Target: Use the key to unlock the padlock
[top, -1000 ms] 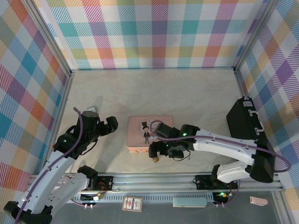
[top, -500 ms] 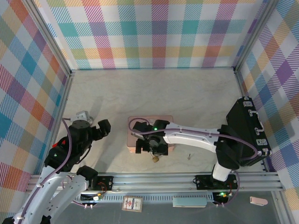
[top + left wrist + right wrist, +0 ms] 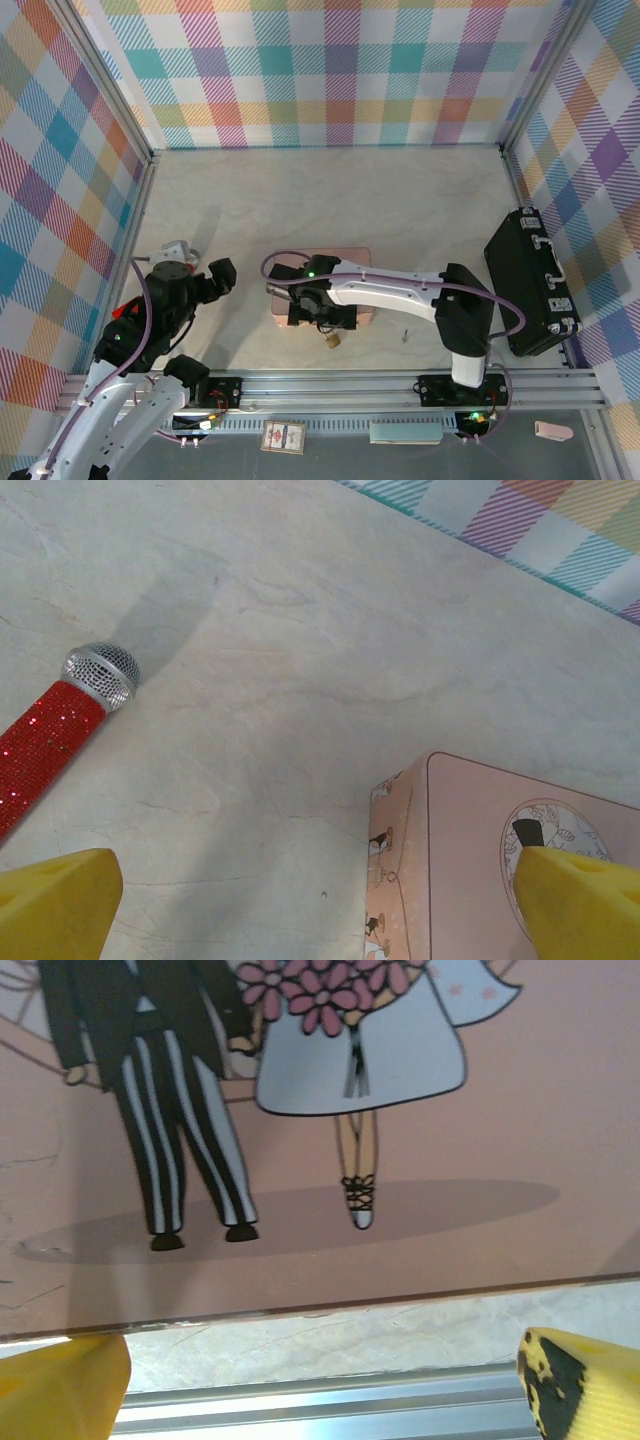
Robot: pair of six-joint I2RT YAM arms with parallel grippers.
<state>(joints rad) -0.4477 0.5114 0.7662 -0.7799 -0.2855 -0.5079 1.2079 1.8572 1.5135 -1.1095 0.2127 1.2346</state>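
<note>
The pale surface (image 3: 330,190) is carrying a pink tin (image 3: 352,258). The padlock (image 3: 332,340) is lying just beside its near edge, and the key (image 3: 404,336) is lying further right. The left pincer (image 3: 320,908) and the right pincer (image 3: 322,1385), which is hovering over the tin, are both standing wide apart and holding nothing.

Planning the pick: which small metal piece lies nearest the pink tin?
The brass-yellow padlock, right by the pink tin's near edge; the thin dark key lies apart, further right.

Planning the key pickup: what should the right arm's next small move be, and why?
Probably shift the right gripper toward the key: it hangs open over the pink tin, while the key lies free on the table, to the right of the padlock.
</note>
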